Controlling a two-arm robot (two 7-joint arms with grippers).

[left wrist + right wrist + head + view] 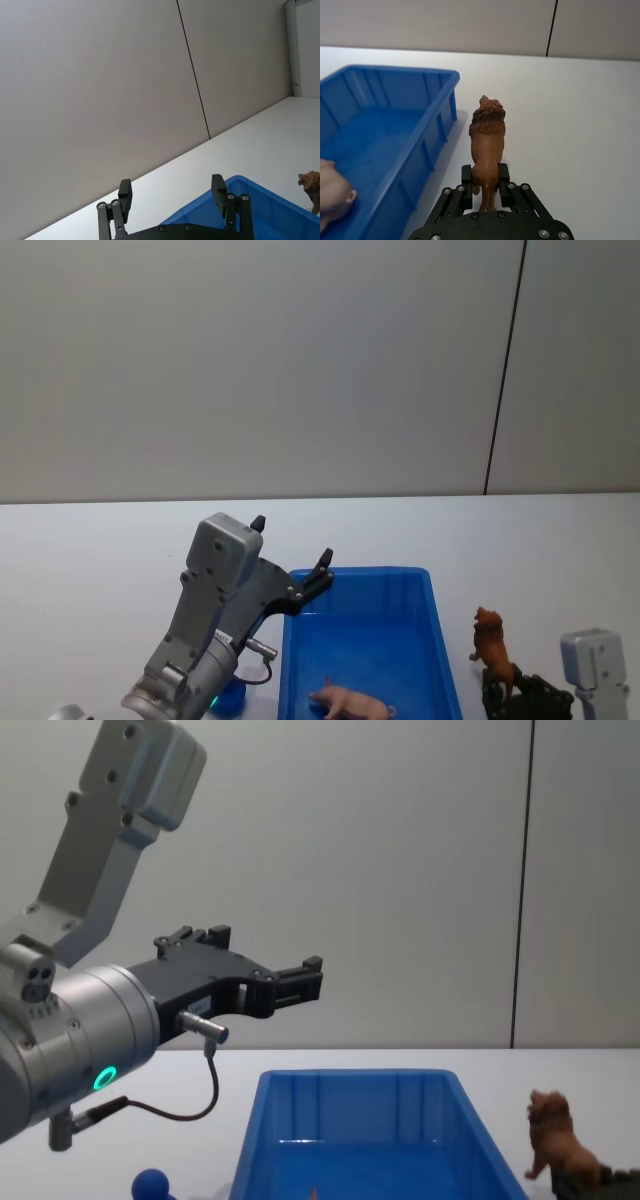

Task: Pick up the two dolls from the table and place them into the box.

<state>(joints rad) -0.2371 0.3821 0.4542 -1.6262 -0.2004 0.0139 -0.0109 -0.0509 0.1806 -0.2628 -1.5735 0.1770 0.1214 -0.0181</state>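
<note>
Note that the pig doll point(350, 703) lies on the floor of the blue box point(360, 572), at its near end, so half of the task reads as done. The lion doll point(487, 145) is outside the box, upright, just beside its right wall and facing away from the robot. You have yet to carry it over the rim and release it. The right hand point(485, 175) is closed on the lion's hindquarters, one finger on each flank, approaching low from behind it. Whether the feet are clear of the white worktop point(100, 560) cannot be told. The right arm sits low at the near right, beside the box. The left hand point(292, 540) is open and empty, its fingers spread wide and pointing forward, raised well above the worktop by the box's far left corner. That arm rises steeply from the near left and appears idle.
</note>
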